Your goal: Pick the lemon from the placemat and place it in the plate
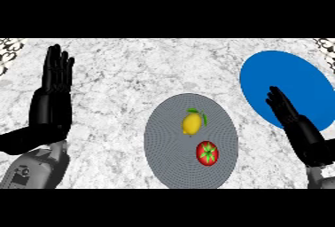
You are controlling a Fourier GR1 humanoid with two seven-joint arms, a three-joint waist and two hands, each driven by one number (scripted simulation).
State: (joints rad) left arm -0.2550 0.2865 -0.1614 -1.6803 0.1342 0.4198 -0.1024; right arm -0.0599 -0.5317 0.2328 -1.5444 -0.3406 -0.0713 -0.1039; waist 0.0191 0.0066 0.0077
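With both hands straight-fingered, the right hand (297,128) reaching for the small yellow lemon (191,123) on the round grey placemat (163,146) could, I judge, brush the red tomato (207,153) close beside it, and perhaps knock either off before the blue plate (288,75); the left hand (52,102) rests open at the view's left.

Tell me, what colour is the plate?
The plate is plain blue, seen best in the head view.

A white-and-grey marble counter (124,80) carries everything. Just right of its middle lies a round grey placemat (163,150). At two o'clock from the placemat, close by but apart from it, sits a blue plate (281,75).
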